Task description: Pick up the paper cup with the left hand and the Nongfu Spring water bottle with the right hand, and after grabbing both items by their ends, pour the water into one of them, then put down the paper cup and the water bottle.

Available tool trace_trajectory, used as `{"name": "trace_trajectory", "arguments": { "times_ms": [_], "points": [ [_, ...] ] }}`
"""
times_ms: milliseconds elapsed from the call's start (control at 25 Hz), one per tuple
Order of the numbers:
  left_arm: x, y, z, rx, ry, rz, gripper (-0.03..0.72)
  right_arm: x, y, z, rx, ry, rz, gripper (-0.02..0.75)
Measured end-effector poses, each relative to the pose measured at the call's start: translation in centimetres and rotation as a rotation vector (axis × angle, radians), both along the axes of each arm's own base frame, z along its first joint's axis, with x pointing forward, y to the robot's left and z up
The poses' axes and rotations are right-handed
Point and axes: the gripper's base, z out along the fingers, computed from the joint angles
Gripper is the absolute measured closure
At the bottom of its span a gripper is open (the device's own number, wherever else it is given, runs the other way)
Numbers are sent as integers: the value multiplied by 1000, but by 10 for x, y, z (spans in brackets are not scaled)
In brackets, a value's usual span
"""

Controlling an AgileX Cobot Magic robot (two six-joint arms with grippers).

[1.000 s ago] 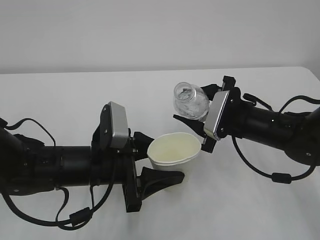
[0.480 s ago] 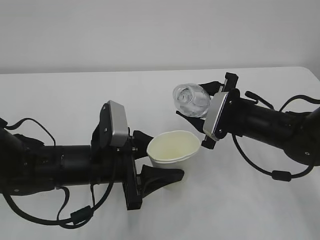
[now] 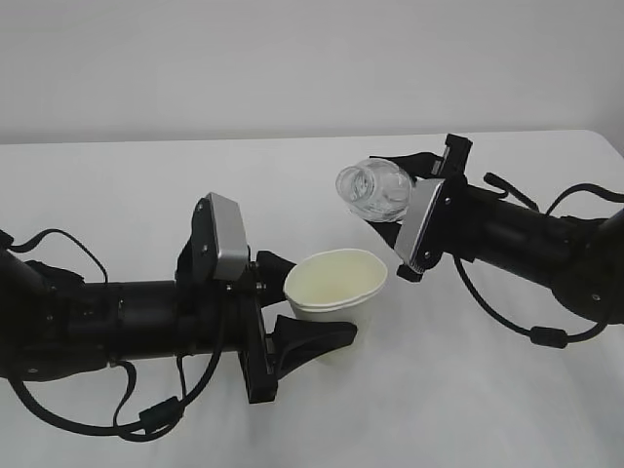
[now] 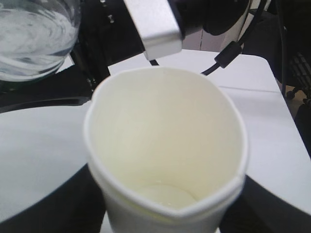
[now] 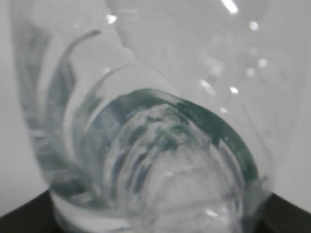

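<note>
White table (image 3: 117, 175), frame centre: we see left claw (image 3: 292, 307) gripping white tapered paper cup (image 3: 336, 286), right claw (image 3: 405, 210) gripping tilted clear ribbed bottle (image 3: 373, 190); pouring apparently begun, set-down remains.

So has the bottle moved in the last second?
Yes. The bottle has risen slightly and tipped further over, its mouth now slightly lower and nearer the cup rim.

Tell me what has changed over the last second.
The right gripper lifted the Nongfu Spring water bottle slightly and tipped it further over by the paper cup, its mouth swinging further sideways, toward the left. The left gripper kept holding the cup in place. Both grips stayed closed; nothing was released.
</note>
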Motion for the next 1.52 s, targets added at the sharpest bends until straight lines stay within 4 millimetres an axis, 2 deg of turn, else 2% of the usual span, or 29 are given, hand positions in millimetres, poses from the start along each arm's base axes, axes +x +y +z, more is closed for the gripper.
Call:
{"name": "trace_trajectory", "arguments": {
  "times_ms": [1520],
  "points": [
    [11, 3, 2, -14, -21, 123, 237, 6, -6, 2, -71, -93, -88, 262]
  ]
}}
